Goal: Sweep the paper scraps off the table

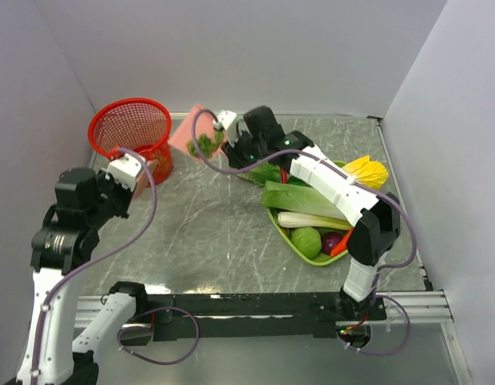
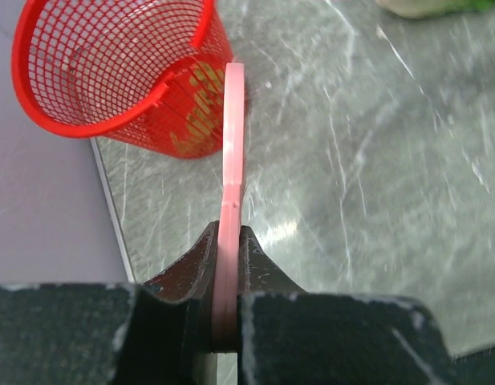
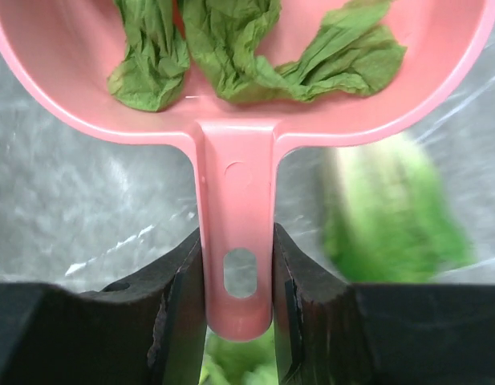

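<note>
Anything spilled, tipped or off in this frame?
Nothing stands out. The paper scraps sit inside the pink dustpan, whose handle is clamped squarely in the right gripper. The left gripper holds a flat pink tool edge-on. The red basket stands upright.

At the table's [image 1: 207,233] 10 o'clock stands the basket [image 1: 131,132], with the dustpan [image 1: 187,132] just beside it at 11 o'clock. The paper scraps [image 1: 205,146] lie in the dustpan. The tray [image 1: 306,257] of vegetables [image 1: 299,200] sits at 3 o'clock
</note>
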